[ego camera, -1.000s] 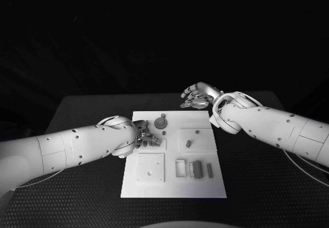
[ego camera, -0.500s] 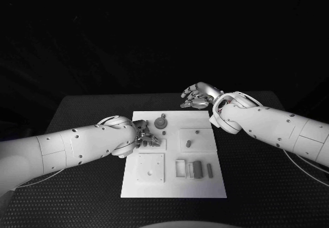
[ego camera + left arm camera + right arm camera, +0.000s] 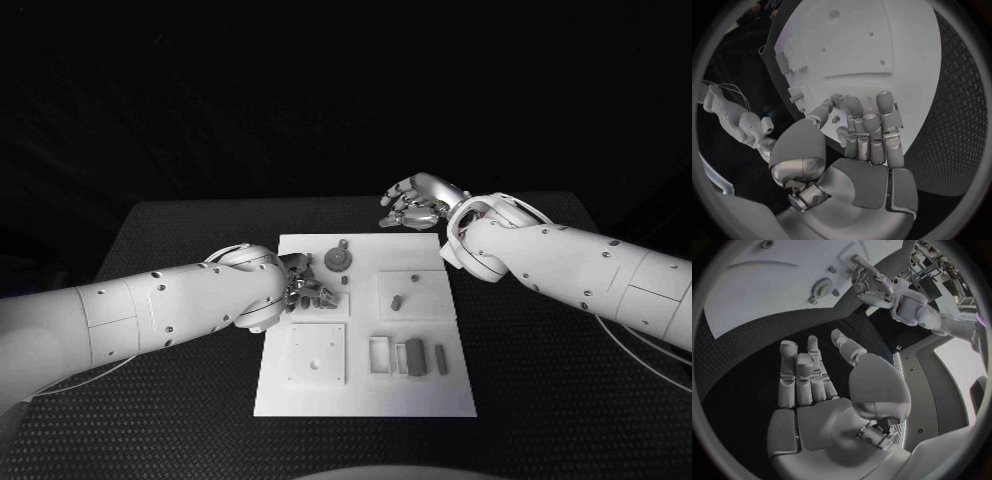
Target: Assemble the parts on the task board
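The white task board [image 3: 364, 385] lies in the middle of the table. On it are a round grey part [image 3: 336, 259], a small peg [image 3: 394, 299] and grey blocks [image 3: 415, 356] beside a slot. My left hand [image 3: 307, 285] rests over the board's left side with its fingers curled down [image 3: 870, 125]. A tiny piece [image 3: 836, 119] sits between thumb and fingers, and I cannot tell if it is pinched. My right hand [image 3: 415, 203] hovers past the board's far edge, fingers apart and holding nothing [image 3: 807, 375]. From the right wrist, the board [image 3: 767, 295] and round part [image 3: 821, 288] lie ahead.
A square white plate [image 3: 316, 352] with small holes sits on the board's near left. The black textured table [image 3: 173, 300] surrounds the board on all sides. My left forearm [image 3: 159, 310] crosses the table's left half and my right forearm [image 3: 577, 265] crosses its right.
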Motion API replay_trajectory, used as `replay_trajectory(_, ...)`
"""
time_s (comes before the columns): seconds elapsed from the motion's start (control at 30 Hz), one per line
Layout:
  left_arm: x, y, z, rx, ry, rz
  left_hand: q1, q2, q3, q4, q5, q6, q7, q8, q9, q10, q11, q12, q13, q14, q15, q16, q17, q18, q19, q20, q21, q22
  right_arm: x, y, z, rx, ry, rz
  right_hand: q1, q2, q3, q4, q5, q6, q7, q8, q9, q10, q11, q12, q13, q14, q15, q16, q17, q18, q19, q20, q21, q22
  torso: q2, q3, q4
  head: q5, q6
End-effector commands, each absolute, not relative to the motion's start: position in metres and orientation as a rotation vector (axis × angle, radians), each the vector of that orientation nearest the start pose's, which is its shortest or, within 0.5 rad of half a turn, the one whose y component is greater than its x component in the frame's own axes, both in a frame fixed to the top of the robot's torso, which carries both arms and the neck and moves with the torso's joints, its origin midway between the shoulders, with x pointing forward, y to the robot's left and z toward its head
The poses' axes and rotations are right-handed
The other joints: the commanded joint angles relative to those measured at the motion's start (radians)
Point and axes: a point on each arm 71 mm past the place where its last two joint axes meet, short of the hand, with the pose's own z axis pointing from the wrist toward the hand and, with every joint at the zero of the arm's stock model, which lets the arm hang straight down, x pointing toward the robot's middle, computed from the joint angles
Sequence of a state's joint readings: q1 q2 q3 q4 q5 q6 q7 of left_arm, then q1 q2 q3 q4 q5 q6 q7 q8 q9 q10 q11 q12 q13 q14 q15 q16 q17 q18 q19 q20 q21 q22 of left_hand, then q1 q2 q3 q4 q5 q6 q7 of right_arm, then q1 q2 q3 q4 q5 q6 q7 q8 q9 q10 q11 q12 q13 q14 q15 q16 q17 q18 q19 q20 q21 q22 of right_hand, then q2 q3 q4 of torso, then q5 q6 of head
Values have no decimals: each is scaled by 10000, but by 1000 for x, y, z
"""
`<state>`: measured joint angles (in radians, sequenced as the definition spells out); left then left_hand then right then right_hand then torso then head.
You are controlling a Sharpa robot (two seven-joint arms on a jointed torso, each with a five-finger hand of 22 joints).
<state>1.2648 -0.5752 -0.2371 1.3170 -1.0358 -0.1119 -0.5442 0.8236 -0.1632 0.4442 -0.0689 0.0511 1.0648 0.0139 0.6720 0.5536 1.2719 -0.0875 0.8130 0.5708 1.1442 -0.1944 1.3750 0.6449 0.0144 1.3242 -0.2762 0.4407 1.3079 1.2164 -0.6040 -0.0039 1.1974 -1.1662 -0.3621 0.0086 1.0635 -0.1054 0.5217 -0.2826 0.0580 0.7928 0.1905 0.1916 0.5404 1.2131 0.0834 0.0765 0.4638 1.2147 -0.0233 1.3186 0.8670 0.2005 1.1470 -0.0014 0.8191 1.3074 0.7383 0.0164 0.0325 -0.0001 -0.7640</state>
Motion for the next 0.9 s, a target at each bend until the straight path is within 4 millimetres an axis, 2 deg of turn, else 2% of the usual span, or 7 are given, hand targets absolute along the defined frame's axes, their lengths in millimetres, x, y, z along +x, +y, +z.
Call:
replay_trajectory(0.03,499,152,-261,-2422,22294,-3620,-145,-176,-32,135,-27,-87,30,-63,-15,-89,4,16,-15,-65,40,-17,-21,23,-96,5,-16,195,549,-172,-180,1108,16166,7948,-82,11,-4,22,17,-36,85,38,-10,-2,59,-53,12,-67,7,33,-9,612,-16,-64,-44,153,-2,5,-3,5,14)
replay_trajectory(0.27,498,155,-261,-2434,22321,-3665,-417,-476,-161,422,-25,-82,33,-129,-17,-119,7,14,-27,-95,43,-15,-46,39,-134,-2,-48,189,549,-173,-180,1113,16167,7936,-90,7,-4,24,16,-38,86,39,-12,-3,60,-53,13,-68,7,33,-10,613,-16,-63,-46,153,-1,1,2,-12,30)
replay_trajectory(0.4,498,156,-261,-2459,22304,-3671,-449,-552,-167,518,-24,-65,25,-141,-10,-114,-1,24,-27,-95,35,-4,-51,52,-129,-10,-51,190,549,-173,-180,1118,16174,7935,-95,6,-5,26,16,-39,86,40,-13,-3,60,-53,13,-68,8,33,-11,613,-15,-63,-47,153,-3,1,0,-7,38)
replay_trajectory(0.8,497,157,-256,-2471,22210,-3785,-373,-550,-140,586,-23,-27,7,-143,7,-91,-18,48,-21,-79,18,23,-52,68,-102,-18,-36,198,549,-174,-181,1138,16187,7929,-108,4,-3,29,17,-42,86,42,-18,-3,60,-53,15,-68,8,33,-13,612,-14,-63,-49,153,-7,-3,1,-20,71)
replay_trajectory(0.9,498,155,-254,-1893,21916,-3545,-349,-520,-141,595,-23,-29,8,-150,9,-97,-18,47,-22,-82,17,25,-55,68,-104,-15,-36,199,549,-174,-181,1139,16193,7927,-110,4,-2,29,17,-43,86,43,-19,-3,60,-53,15,-68,8,33,-13,613,-13,-63,-50,153,-4,0,5,-24,88)
